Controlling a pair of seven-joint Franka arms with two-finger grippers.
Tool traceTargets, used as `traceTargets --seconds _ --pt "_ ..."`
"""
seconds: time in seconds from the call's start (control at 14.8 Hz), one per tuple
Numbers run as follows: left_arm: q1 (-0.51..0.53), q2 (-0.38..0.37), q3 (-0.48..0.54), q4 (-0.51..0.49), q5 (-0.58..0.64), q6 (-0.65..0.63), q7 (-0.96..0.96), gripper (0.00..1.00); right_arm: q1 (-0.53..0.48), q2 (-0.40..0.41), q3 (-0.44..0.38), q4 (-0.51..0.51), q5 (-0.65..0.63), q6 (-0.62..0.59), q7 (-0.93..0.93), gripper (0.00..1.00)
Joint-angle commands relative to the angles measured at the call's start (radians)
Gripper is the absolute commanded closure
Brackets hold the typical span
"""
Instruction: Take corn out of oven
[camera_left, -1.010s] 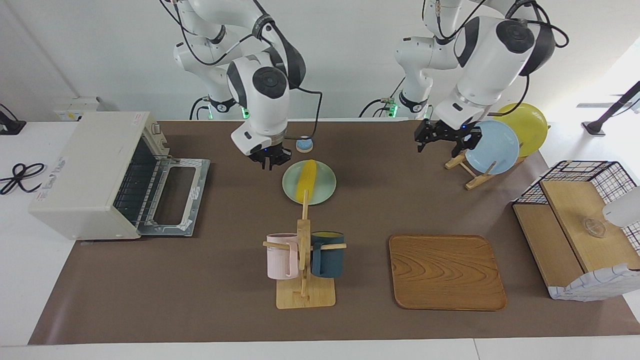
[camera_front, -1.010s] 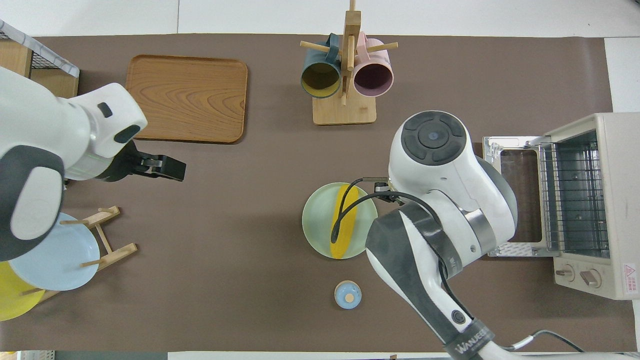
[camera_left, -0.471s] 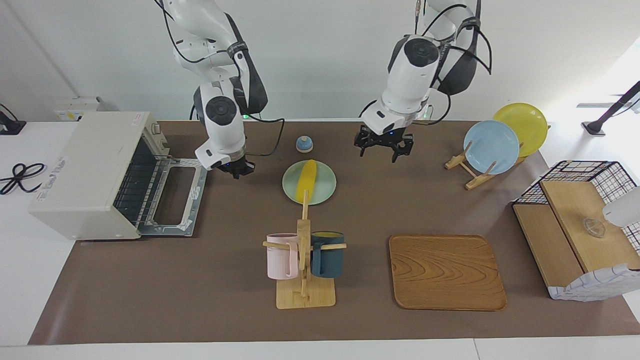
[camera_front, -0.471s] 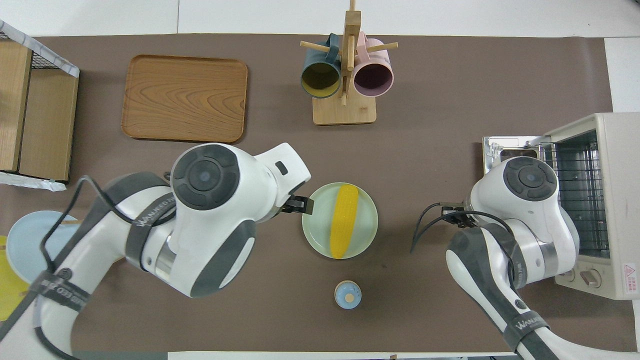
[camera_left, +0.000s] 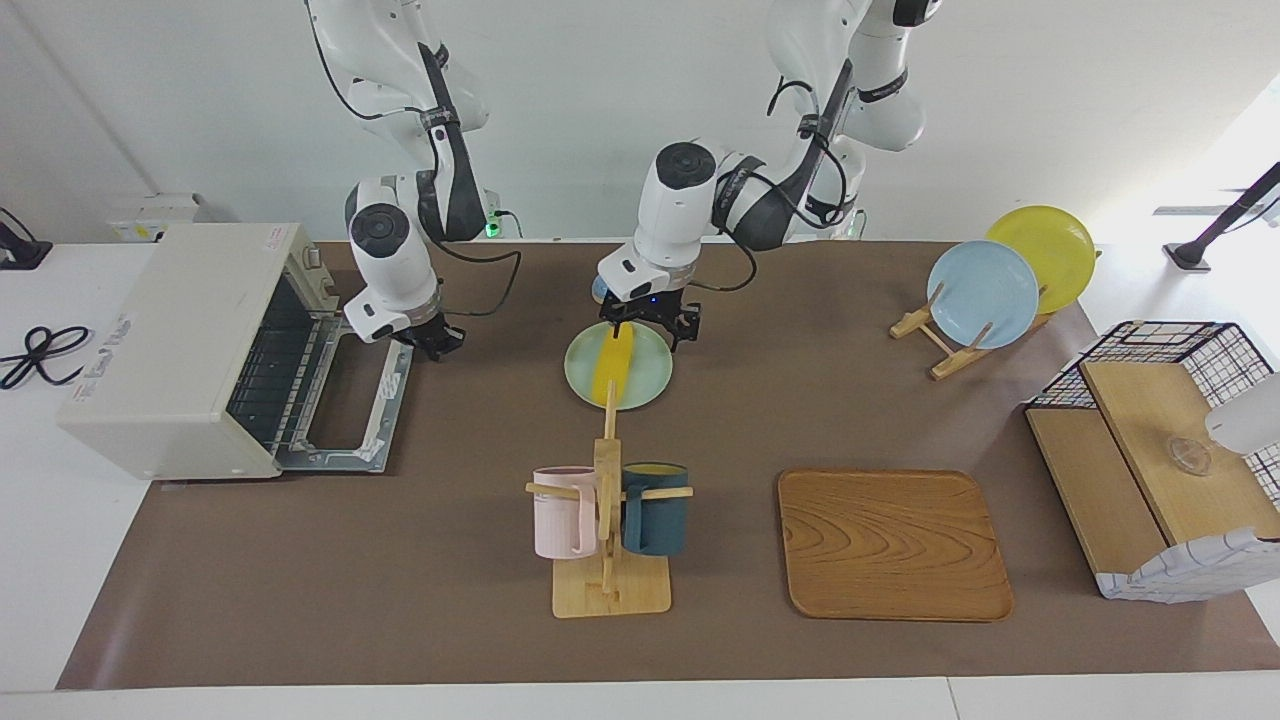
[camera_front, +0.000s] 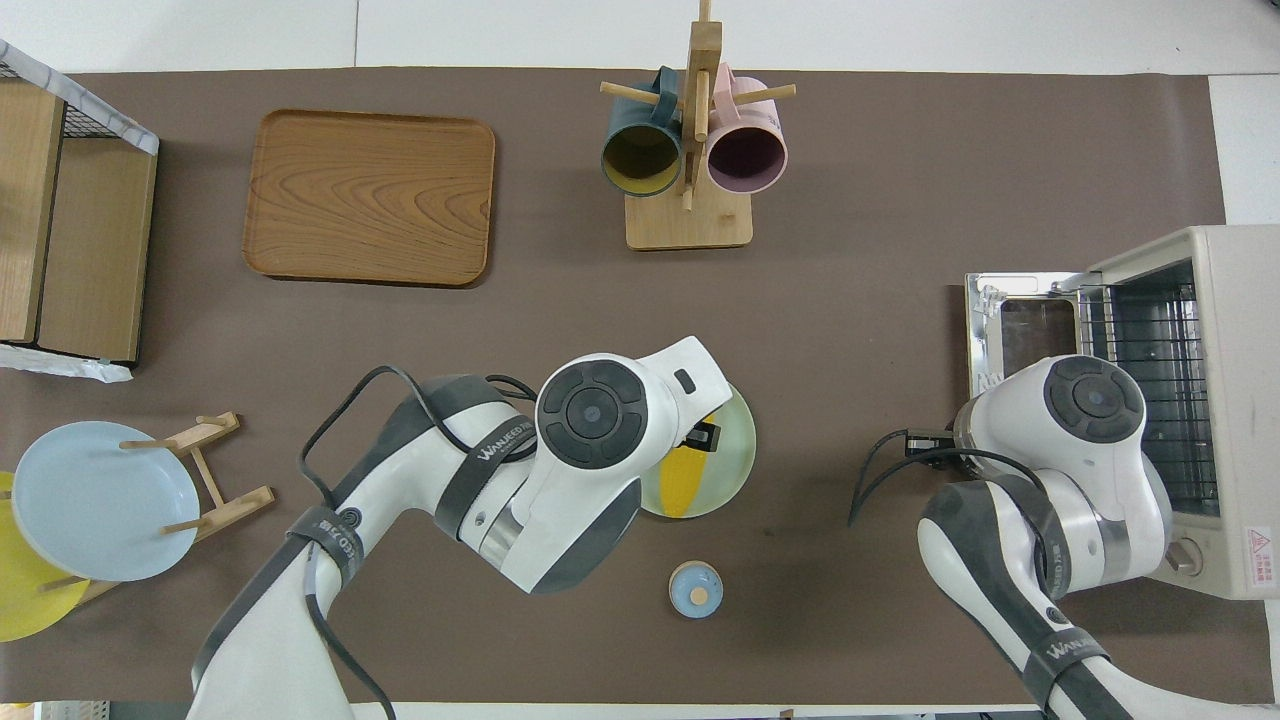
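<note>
Nearest to me, low in the overhead frame, a small blue round piece (camera_front: 695, 589) is sitting on the table (camera_left: 420, 560). Just farther out, at the centre of the frame, the corn (camera_left: 612, 362) is lying along a pale green plate (camera_left: 652, 385). It is already outside the oven (camera_left: 170, 340).

I am hanging my left claw (camera_left: 650, 330) over the cob, with its fingers spread to either side of it and gripping nothing. I cannot tell whether the tips are touching the plate.

I am holding my right claw (camera_left: 432, 340) just beside the dropped oven door (camera_left: 345, 400), at the right arm's end of the table. I cannot tell how far open the claw is, and it seems to be carrying nothing. The wire rack inside looks bare.

If the step is a grasp on the cob, I am judging that the fingers should straddle it across its width. They should close nearer its thick middle than its taper, since a smooth cob may squirt out or roll. The plate may also slide.

Farther out, lower in the facing frame, a wooden mug rack (camera_left: 607, 520) and a wooden tray (camera_left: 893, 545) are standing well apart from the plate.
</note>
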Motion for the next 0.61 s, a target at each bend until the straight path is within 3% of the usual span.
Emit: traceTargets --seconds 0.0,0.34,0.54 --pt "-0.033 0.092 0.018 0.04 -0.004 0.073 -0.01 0.0 -0.044 -0.04 0.009 -0.036 0.017 0.019 -0.063 0.99" --pt "-0.069 0.138 0.02 0.037 -0.004 0.129 -0.018 0.0 -0.052 -0.041 0.006 -0.035 -0.022 0.002 -0.065 0.99" --pt "-0.081 0.142 0.021 0.033 -0.004 0.129 -0.026 0.02 -0.038 -0.05 0.008 -0.03 -0.159 -0.046 0.016 0.99"
